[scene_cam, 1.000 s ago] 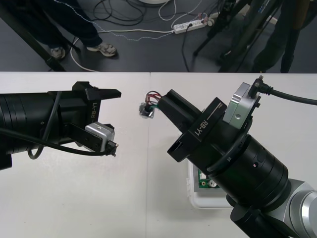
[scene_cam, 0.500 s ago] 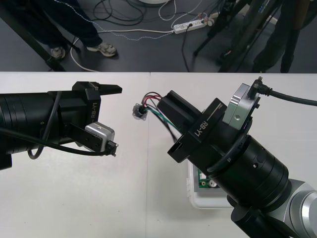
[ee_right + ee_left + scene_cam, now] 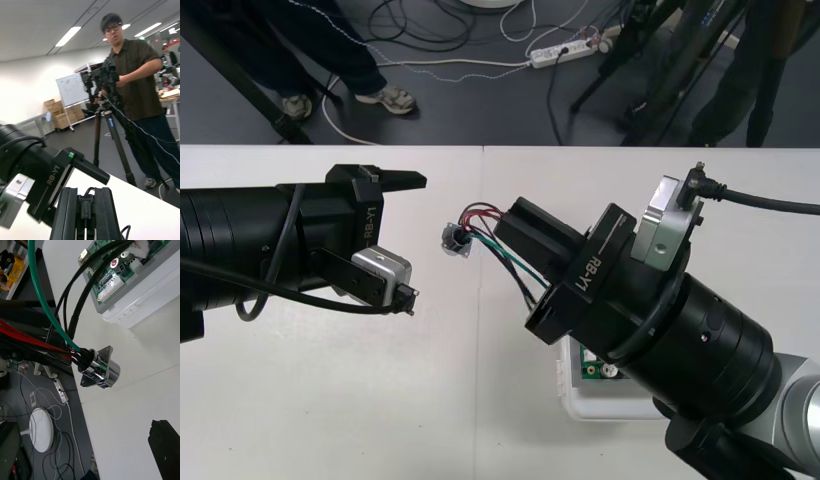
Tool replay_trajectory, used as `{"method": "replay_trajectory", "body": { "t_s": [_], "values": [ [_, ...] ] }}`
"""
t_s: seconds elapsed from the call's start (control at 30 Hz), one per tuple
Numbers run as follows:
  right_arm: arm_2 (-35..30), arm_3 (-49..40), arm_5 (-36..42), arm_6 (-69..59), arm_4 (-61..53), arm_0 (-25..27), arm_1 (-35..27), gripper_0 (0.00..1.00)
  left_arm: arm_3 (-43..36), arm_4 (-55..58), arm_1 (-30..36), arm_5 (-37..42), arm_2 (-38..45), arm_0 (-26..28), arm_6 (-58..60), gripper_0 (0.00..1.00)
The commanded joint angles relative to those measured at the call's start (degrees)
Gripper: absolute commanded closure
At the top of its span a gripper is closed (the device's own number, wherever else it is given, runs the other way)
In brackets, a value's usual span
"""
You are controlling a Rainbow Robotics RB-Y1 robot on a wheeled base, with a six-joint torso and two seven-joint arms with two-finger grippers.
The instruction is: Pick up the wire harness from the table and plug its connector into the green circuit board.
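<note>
My right gripper (image 3: 515,215) is shut on the harness's small black plug (image 3: 86,208), which sits between its two fingers (image 3: 69,213). Red, black and green wires (image 3: 492,238) loop out from it to the round metal socket (image 3: 455,240), which hangs in the air above the table. The socket (image 3: 99,369) hangs close in front of my left gripper (image 3: 415,182), which is open and level with it on the left. The green circuit board (image 3: 112,272) on its white base (image 3: 150,300) lies under my right arm, with a corner showing (image 3: 590,365).
The white base's front edge (image 3: 600,405) pokes out below the right arm. The table's far edge (image 3: 480,147) runs just behind both grippers, with dark floor and cables beyond. Bare table lies between the arms (image 3: 470,380).
The socket has swung left and down toward my left gripper, and more wire shows. My right gripper has shifted slightly. The left arm has not moved.
</note>
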Motion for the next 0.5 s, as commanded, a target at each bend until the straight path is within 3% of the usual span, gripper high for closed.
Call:
{"method": "replay_trajectory", "body": {
  "t_s": [0.03, 0.5],
  "values": [
    [-7.02, -0.93, -6.42, -4.73, -1.96, -2.2, -1.71, 1.0, -1.91, 1.1, 1.37, 2.44, 0.33, 1.0, -1.54, 0.0],
    [-18.8, -0.93, -24.52, -17.83, -2.05, -7.65, -1.79, 1.0, -2.0, 8.49, 1.98, 2.53, 5.43, 1.0, 3.56, 0.0]
  ]
}}
